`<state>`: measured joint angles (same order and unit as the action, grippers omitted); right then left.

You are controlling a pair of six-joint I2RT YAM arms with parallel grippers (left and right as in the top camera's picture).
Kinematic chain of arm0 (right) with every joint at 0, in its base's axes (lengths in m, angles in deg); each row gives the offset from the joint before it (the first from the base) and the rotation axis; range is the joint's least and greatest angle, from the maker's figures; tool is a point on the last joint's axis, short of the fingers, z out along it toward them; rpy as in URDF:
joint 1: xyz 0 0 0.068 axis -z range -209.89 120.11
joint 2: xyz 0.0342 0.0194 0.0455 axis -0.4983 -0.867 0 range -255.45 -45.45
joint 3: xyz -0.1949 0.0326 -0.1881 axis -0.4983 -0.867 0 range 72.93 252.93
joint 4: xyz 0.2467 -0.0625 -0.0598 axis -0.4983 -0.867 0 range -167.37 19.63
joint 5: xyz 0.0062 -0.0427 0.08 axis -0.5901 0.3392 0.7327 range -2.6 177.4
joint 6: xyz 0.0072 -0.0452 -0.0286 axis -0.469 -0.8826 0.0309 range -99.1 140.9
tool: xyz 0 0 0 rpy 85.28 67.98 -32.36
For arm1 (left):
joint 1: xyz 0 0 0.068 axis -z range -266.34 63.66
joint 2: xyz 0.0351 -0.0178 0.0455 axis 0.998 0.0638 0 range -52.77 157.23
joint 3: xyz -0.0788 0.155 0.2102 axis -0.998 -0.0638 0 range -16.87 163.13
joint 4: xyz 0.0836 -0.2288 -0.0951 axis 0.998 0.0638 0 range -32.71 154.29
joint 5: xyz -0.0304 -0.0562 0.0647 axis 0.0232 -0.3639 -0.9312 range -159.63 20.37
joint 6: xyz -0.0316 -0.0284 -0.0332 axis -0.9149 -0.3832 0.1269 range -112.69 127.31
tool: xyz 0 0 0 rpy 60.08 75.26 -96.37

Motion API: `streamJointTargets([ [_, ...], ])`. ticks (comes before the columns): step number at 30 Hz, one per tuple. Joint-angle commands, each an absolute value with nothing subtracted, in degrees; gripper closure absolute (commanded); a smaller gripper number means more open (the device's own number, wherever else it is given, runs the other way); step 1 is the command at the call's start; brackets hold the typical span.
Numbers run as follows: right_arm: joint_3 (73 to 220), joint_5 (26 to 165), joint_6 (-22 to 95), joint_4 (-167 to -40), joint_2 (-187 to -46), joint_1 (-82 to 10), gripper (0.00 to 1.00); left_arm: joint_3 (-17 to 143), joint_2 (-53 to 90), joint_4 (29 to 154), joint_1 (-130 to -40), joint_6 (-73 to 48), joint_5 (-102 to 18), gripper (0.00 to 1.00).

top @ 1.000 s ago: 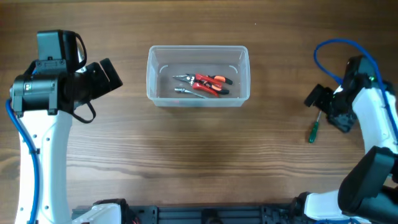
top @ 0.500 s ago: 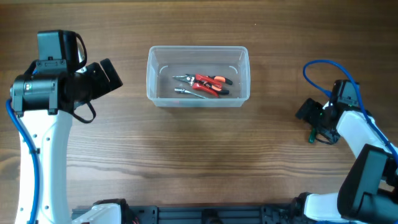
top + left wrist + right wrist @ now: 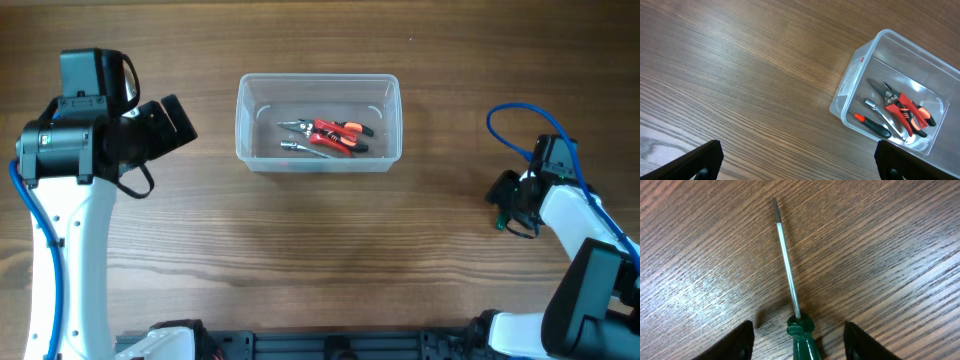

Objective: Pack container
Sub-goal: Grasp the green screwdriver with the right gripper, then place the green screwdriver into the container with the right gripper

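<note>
Wood-grain table [image 3: 320, 260] carries the container [image 3: 318, 122] at its far middle, long axis running left to right, pliers [image 3: 335, 135] already inside. Well to its right, the right fingers [image 3: 742, 342] stand apart, straddling the green handle of a screwdriver [image 3: 787, 265] whose shaft points away from them. Closing squarely on the handle — not the thin shaft — should give a firm pickup. The left fingers [image 3: 697, 162] are spread too, holding nothing.

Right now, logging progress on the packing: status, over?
Left tool open, empty, beside container. Right tool open, astride green screwdriver on table. Container holds red pliers, other tools. No obstruction seen.
</note>
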<state>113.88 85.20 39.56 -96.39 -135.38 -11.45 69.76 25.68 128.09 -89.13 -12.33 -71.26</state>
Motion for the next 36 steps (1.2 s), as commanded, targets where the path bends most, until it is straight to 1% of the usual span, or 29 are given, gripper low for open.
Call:
streamJointTargets([
  [1,110.93,88.79,40.63,-98.49,-137.96,-11.5,0.61,69.72,25.77,128.29,-89.46,-12.65,-70.76,0.0],
  [2,110.93,88.79,40.63,-98.6,-137.96,-11.48,0.67,69.72,25.77,128.29,-89.46,-12.65,-70.76,0.0],
  [4,110.93,88.79,40.63,-98.62,-137.96,-11.5,0.72,69.72,25.77,128.29,-89.46,-12.65,-70.76,0.0],
  [8,110.93,88.79,40.63,-98.67,-137.96,-11.5,0.77,69.72,25.77,128.29,-89.46,-12.63,-70.76,0.0],
  [16,110.95,88.77,40.54,-97.86,-137.96,-11.5,0.79,69.72,25.77,128.29,-89.46,-12.63,-70.76,0.0],
  [18,111.06,88.75,40.39,-96.92,-137.83,-11.5,0.88,69.72,25.77,128.29,-89.46,-12.65,-70.76,0.0],
  [19,111.98,88.77,40.32,-96.83,-137.7,-11.5,0.96,69.72,25.77,128.29,-89.46,-12.63,-70.76,0.0],
  [21,115.13,88.96,38.77,-98.25,-137.28,-11.52,0.96,69.72,25.77,128.29,-89.46,-12.63,-70.76,0.0],
  [25,127.72,88.9,33.61,-106.91,-135.07,-13.49,0.96,69.72,25.77,128.27,-89.46,-12.63,-70.76,0.0],
  [30,148.18,88.92,24.35,-119.69,-134.42,-21.99,0.96,69.72,25.77,128.29,-89.46,-12.63,-70.76,0.0],
  [34,162.82,88.96,13.57,-126.8,-134.48,-32.72,0.96,69.72,25.77,128.27,-89.46,-12.63,-70.76,0.0],
  [36,169.09,88.94,3.91,-128.78,-134.48,-40.57,0.96,69.72,25.77,128.27,-89.46,-12.61,-70.76,0.0],
])
